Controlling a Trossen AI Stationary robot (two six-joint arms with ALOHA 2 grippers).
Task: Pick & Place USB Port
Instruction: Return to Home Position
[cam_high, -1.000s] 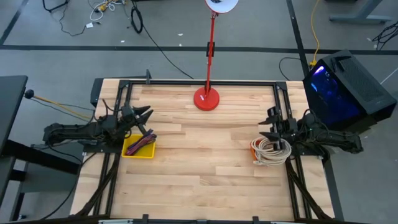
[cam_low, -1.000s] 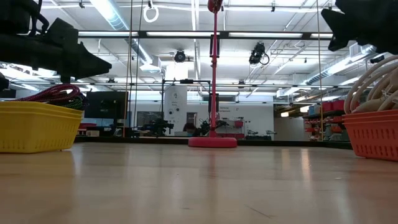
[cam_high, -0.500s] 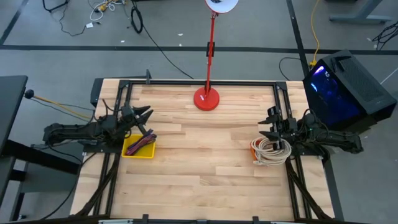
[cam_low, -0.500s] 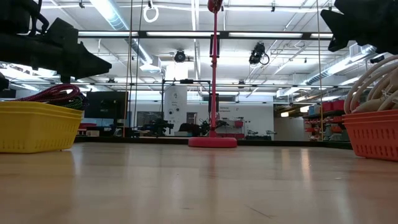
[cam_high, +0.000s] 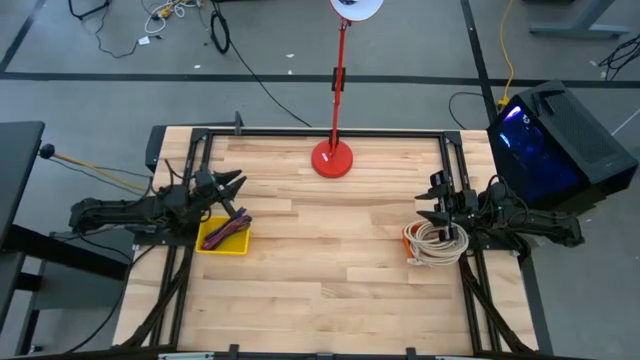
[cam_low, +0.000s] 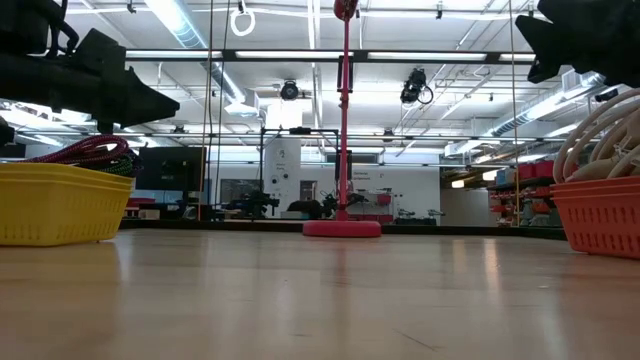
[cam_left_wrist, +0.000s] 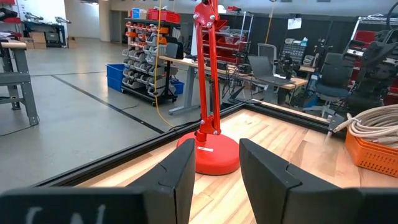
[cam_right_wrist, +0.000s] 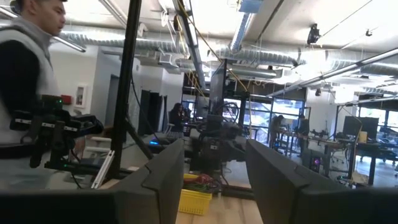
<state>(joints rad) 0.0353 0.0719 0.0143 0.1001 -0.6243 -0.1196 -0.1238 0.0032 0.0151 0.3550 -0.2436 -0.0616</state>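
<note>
Beige cable coil (cam_high: 433, 243) heaped in orange bin (cam_high: 409, 256) at right edge of table (cam_high: 330, 270); thick pale loops, rising well above the rim, single strands not countable. Right gripper (cam_high: 430, 197) raised over far side of that bin, fingers partly open, holding nothing. Left gripper (cam_high: 236, 185) likewise raised over far corner of yellow bin (cam_high: 210, 246) at left edge of table, fingers parted with a clear gap, nothing between them. Dark red cable bundle (cam_high: 231, 229) lying slantwise in yellow bin, ends poking over its rim. Counted: two bins, one bundle in each; two arms, one at each side; one red lamp (cam_high: 331, 159), round base on far middle of table, pole upright, well apart from both bins and both grippers. Off table to the right, dark computer case (cam_high: 550, 135) glowing blue. Loose cords on grey floor beyond far edge. Seen from right wrist, person (cam_right_wrist: 25, 81) in grey vest standing in room past the table
</note>
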